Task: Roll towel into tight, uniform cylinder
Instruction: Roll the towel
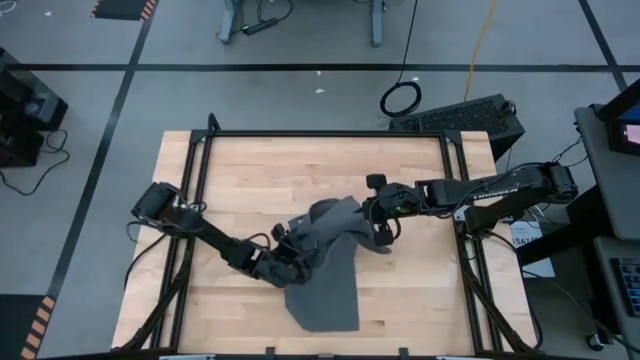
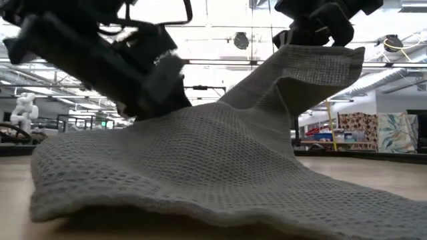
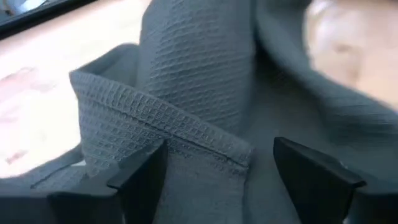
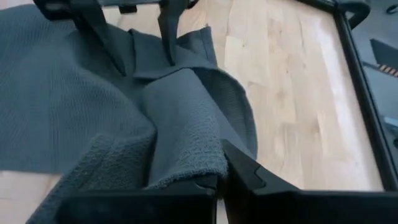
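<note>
We see the dark grey towel [image 1: 325,270] lying crumpled near the middle of the wooden table [image 1: 250,170], its long axis running from the raised corner beside the right arm down toward the table's near edge, where a flat rectangular end [image 1: 322,305] spreads out. The right tool [image 1: 383,228] has its fingers pressed together, pinching the towel's upper corner [image 4: 186,168] and holding it lifted off the table, so the cloth slopes down from there in the low view [image 2: 220,167]. The left tool [image 1: 290,258] sits at the towel's left edge with its fingers [image 3: 140,180] spread wide, a folded hem [image 3: 161,124] lying between them but not clamped. Bare wood lies open on every side of the towel, widest to the left and at the far side, inside the black frame [image 1: 320,133]
</note>
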Controlling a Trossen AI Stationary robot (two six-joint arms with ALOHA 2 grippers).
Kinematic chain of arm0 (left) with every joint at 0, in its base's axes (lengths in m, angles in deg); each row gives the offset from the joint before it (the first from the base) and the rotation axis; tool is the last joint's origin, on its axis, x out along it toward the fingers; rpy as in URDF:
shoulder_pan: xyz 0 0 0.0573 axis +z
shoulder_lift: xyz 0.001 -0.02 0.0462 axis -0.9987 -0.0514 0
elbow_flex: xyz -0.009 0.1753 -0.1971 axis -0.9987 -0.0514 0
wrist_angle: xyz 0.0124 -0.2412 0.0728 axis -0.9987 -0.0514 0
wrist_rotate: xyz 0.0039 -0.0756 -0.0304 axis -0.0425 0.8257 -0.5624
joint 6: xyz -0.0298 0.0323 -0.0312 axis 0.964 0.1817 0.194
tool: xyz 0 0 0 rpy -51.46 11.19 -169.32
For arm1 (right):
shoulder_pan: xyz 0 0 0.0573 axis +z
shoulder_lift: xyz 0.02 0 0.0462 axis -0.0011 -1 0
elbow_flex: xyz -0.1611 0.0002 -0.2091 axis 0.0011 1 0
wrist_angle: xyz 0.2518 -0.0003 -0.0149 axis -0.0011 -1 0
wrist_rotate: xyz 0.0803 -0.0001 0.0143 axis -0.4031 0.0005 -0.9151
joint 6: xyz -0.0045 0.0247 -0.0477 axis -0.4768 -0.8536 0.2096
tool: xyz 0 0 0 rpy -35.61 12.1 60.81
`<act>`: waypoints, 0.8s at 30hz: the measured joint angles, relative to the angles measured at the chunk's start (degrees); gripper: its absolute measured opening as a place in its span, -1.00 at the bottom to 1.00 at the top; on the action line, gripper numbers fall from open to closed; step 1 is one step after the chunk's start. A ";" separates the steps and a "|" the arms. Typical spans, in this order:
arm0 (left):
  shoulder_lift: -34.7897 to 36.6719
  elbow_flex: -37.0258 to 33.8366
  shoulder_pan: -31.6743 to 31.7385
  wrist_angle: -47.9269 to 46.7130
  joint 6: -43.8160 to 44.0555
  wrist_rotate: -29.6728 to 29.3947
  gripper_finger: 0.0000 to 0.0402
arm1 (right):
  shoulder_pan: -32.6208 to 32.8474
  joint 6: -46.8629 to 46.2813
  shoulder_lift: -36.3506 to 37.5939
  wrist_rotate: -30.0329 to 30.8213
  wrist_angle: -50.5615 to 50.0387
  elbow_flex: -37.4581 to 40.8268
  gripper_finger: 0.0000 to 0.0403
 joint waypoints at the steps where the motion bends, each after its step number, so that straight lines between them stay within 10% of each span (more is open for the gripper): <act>1: -0.57 0.00 0.37 0.09 0.24 -0.02 0.49 | 0.00 -0.28 0.00 0.00 -0.21 0.00 -0.99; 6: -1.53 0.59 1.04 -0.20 -1.59 -1.93 0.23 | 0.00 -0.71 0.00 0.00 -1.22 0.00 -0.99; 15: -1.33 1.81 1.41 -0.43 -7.70 -7.94 -0.92 | 0.57 -2.31 0.00 0.02 -1.66 0.00 -0.99; 24: 1.37 1.86 -0.47 0.16 -9.00 4.95 -0.50 | 1.90 -2.81 0.00 0.02 -1.80 0.00 -0.99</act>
